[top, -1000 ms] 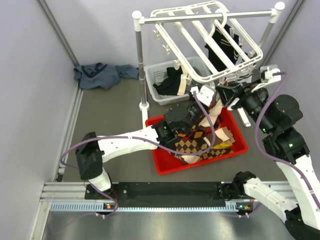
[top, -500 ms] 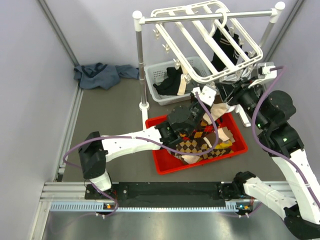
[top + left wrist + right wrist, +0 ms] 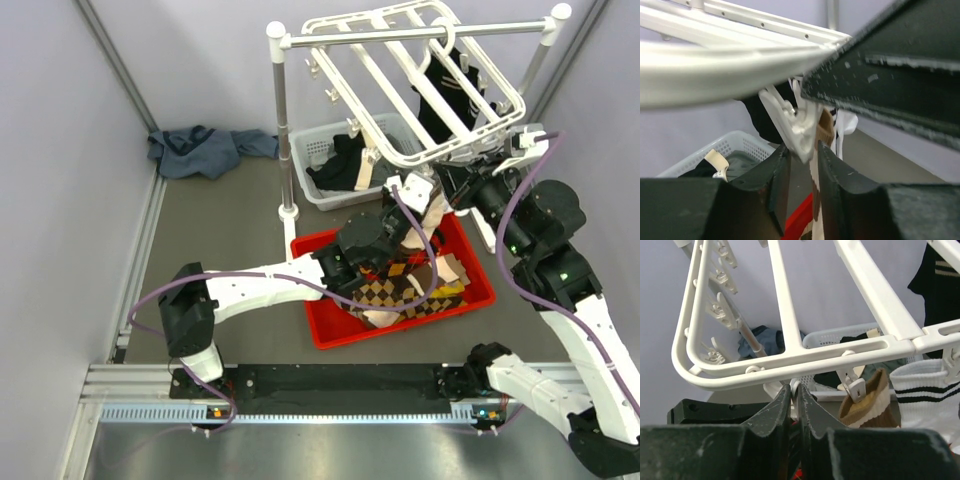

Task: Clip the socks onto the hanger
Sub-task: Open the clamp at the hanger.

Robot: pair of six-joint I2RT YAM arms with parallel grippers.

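Observation:
The white hanger [image 3: 505,95] hangs from the rack rod. Brown and black argyle socks [image 3: 385,290] lie in the red tray [image 3: 330,335]. One brown-cuffed sock [image 3: 865,402] hangs from a clip on the hanger's near bar [image 3: 790,362]. My right gripper [image 3: 795,390] is shut on the neighbouring white clip just under that bar; it also shows in the top view [image 3: 455,190]. My left gripper [image 3: 802,155] is open just below, with that clip's tip [image 3: 800,130] between its fingers and the hung sock [image 3: 826,131] behind. It shows in the top view [image 3: 415,200].
A white striped sock [image 3: 925,390] and a black sock [image 3: 937,270] hang on the hanger. A white basket [image 3: 310,150] of dark clothes stands behind the tray. The rack's post [image 3: 280,120] stands by it. A blue cloth [image 3: 200,150] lies at the far left.
My right gripper has stayed at the hanger's near bar. My left gripper has shifted slightly right under it.

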